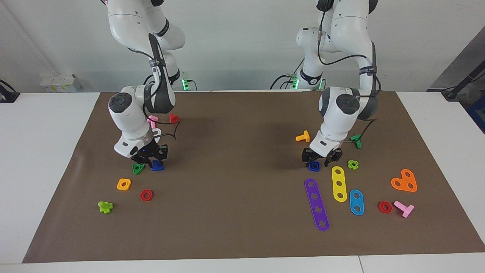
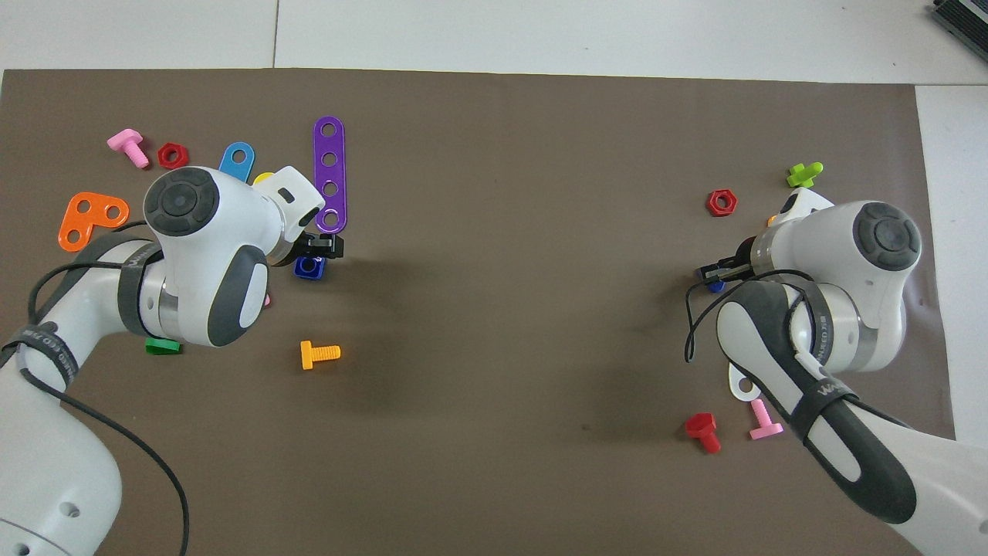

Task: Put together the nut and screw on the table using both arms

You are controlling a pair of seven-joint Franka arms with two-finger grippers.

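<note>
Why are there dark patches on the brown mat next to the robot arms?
Those are shadows: in the facing view soft ones lie on the mat beside each arm; in the overhead view they spread toward the middle. No glare shows on the mat.
</note>
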